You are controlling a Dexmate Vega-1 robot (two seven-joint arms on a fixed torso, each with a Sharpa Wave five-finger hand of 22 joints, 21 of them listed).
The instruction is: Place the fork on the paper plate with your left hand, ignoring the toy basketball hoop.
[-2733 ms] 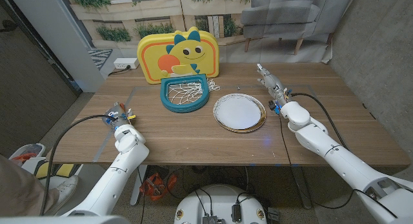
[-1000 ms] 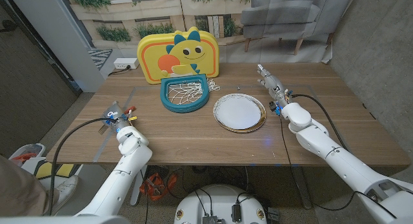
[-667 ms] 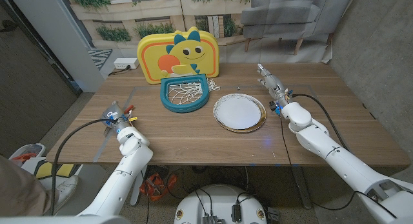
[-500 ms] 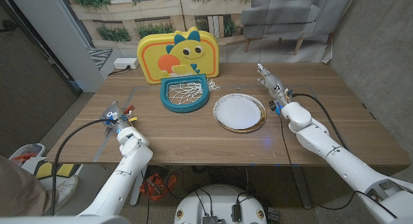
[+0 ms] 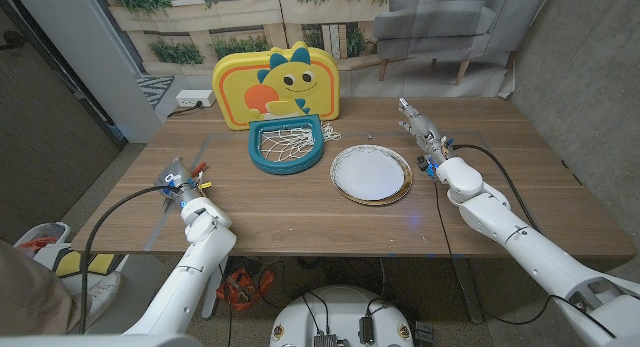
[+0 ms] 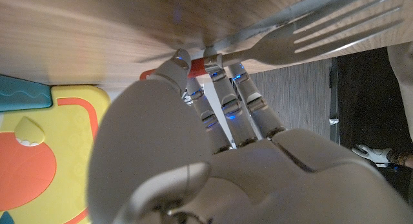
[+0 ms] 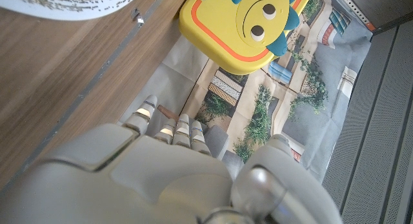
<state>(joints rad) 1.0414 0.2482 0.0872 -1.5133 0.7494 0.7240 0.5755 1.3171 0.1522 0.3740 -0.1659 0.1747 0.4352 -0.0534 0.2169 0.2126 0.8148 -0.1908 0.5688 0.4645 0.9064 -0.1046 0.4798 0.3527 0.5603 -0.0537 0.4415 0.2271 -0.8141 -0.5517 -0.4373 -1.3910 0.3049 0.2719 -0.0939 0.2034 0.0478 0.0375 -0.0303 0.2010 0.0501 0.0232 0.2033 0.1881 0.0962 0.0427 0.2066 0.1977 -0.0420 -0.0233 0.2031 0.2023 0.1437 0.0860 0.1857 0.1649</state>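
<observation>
Holding the fork point(image 6: 310, 40), the left hand point(image 5: 181, 183) sits at the frame's lower left, fingertips point(image 6: 213, 59) bunched at its handle.

They clamp it. Thin, stiff and probably light and slippery, it is best pinched mid-handle. Beyond, at centre, lies the plate point(image 5: 371, 174); right of it the right hand point(image 5: 424, 134), fingers together.

The table point(image 5: 300, 212) was matt brown wood with visible grain. The fork point(image 6: 303, 40) was smooth, shiny metal. The paper plate point(image 5: 371, 174) looked matt white (rim golden). The toy basketball hoop point(image 5: 280, 82) was glossy plastic.
</observation>
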